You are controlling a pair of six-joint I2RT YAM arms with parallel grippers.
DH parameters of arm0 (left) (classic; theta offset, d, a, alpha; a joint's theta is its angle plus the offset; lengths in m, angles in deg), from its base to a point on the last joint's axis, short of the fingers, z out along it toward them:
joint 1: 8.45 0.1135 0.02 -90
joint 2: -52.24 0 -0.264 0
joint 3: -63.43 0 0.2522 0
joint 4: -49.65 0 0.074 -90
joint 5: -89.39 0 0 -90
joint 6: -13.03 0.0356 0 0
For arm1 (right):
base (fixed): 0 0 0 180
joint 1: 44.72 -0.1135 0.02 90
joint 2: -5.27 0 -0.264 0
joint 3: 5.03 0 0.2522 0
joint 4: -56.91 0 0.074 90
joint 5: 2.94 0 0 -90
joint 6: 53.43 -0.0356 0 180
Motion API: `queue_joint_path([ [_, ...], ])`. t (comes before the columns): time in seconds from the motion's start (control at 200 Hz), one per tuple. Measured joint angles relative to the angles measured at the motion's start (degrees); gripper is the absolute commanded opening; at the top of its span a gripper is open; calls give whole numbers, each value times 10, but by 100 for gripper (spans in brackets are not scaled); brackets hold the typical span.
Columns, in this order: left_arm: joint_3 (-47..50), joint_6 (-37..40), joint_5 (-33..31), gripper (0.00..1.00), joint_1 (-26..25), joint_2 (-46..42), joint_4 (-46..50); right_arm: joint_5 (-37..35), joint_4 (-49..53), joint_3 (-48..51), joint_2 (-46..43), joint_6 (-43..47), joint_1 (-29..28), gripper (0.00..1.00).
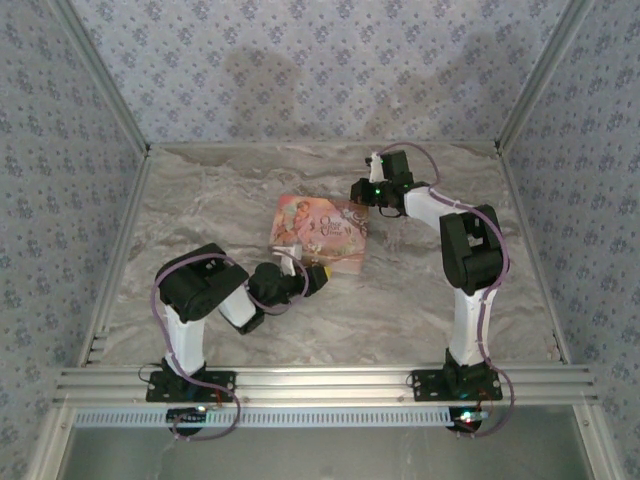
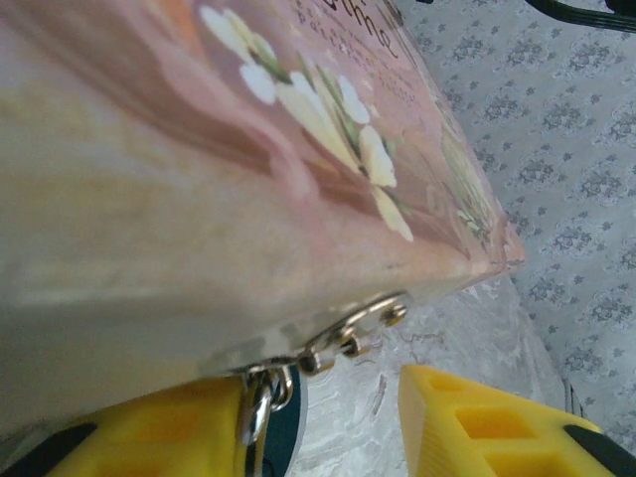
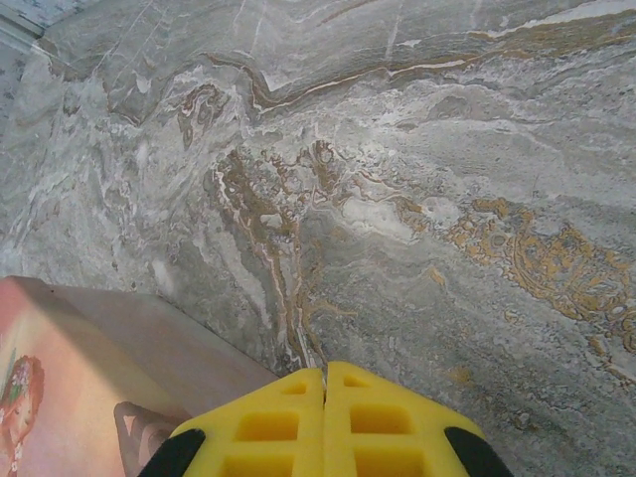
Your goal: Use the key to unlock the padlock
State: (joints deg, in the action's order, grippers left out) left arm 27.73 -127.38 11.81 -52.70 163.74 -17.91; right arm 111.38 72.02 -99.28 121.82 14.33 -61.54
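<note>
A pink picture-printed box (image 1: 320,232) lies mid-table. My left gripper (image 1: 318,276) is at its near edge. In the left wrist view the box (image 2: 199,149) looms close, with a metal hasp (image 2: 358,323) at its lower edge. The tiny blue padlock (image 2: 285,427) hangs from the hasp by its metal shackle (image 2: 256,405) and rests against the left yellow finger (image 2: 149,432). The left gripper (image 2: 333,397) is open, with bare table between the padlock and the other finger (image 2: 497,427). My right gripper (image 3: 325,370) is shut with nothing visible in it, beside the box's far right corner (image 3: 79,378). The key is out of view.
The marble table (image 1: 200,200) is fenced by patterned walls on three sides and an aluminium rail (image 1: 320,380) at the near edge. The right arm (image 1: 470,250) arches over the table's right half.
</note>
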Motion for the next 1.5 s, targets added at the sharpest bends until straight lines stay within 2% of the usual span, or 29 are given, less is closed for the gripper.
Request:
queue_joint_path([
  [0.165,14,0,-3,41,3,-2,-8,2,1,0,0,-2,0,0],
  [0.31,21,3,-5,34,8,-7,-8,3,1,0,0,-6,-1,0],
  [0.505,22,4,-4,30,9,-7,-9,4,0,0,0,-8,-2,0],
  [0.64,21,4,-4,21,14,-7,-8,5,0,1,0,-9,-2,0],
  [0.929,21,8,3,9,23,-7,-7,5,-1,1,0,-9,-2,0],
  [1.079,21,8,18,7,29,-17,9,5,0,1,0,-8,-2,0],
  [1.314,7,11,72,6,53,-80,135,8,3,1,0,-8,0,0],
  [1.499,-41,43,116,6,68,-147,332,10,18,-5,0,-4,2,0],
])
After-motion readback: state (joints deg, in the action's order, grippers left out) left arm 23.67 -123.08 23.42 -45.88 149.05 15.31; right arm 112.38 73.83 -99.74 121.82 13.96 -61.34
